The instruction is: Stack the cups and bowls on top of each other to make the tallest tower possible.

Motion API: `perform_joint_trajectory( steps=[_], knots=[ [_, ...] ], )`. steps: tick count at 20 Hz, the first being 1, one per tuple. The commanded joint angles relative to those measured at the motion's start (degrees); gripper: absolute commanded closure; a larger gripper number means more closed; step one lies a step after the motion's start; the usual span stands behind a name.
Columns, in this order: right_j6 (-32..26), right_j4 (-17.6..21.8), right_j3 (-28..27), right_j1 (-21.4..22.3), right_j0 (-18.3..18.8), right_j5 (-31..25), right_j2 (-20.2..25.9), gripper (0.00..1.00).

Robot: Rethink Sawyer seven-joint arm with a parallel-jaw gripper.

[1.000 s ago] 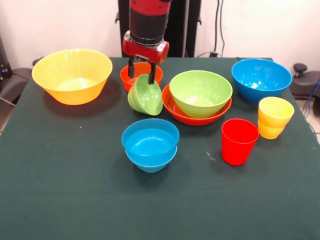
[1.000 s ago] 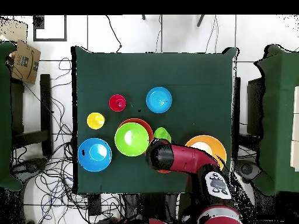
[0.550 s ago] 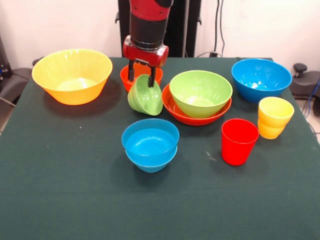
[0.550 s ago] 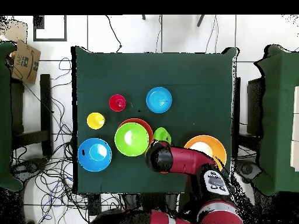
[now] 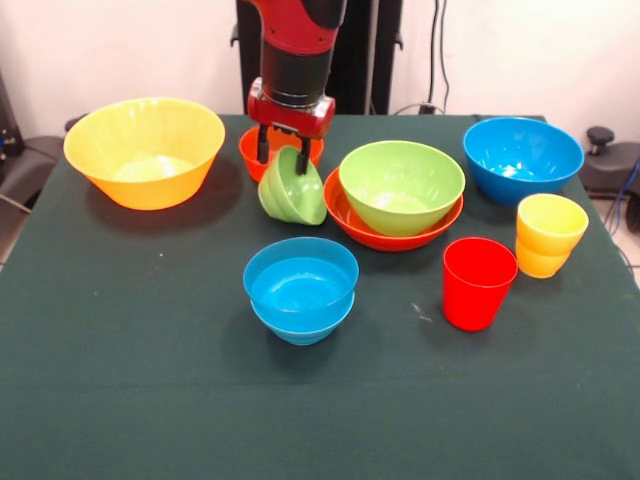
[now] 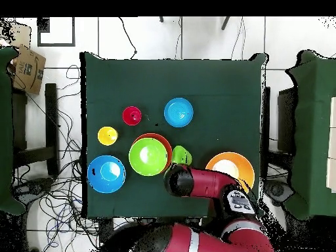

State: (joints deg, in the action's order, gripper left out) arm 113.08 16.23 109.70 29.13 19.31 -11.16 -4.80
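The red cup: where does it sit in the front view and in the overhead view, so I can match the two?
Front view: the red cup stands lower right, in front of the yellow cup.
Overhead view: it sits upper left on the cloth, above the yellow cup.
Shared landmark: the small blue bowl beside it, on its left in the front view and its right overhead.

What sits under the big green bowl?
The big green bowl is nested in a wide red-orange bowl; only that bowl's rim shows around it. Its inside and the table beneath are covered.
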Motion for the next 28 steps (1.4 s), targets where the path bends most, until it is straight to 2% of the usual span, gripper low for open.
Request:
perform_joint_trajectory(
  steps=[1,8,19,20,28],
  knots=[
    [3.65,4.26,-0.22,-3.87,0.24,5.72,2.04,0.00],
    [3.80,5.40,-1.04,-5.28,1.08,7.45,1.44,0.00],
    [3.95,4.78,-4.60,-7.87,0.92,9.24,1.53,0.00],
    [4.09,4.54,-4.56,-7.89,0.96,9.21,1.51,1.00],
    [3.43,4.55,-4.53,-7.76,1.17,7.86,1.97,1.00]
  ],
)
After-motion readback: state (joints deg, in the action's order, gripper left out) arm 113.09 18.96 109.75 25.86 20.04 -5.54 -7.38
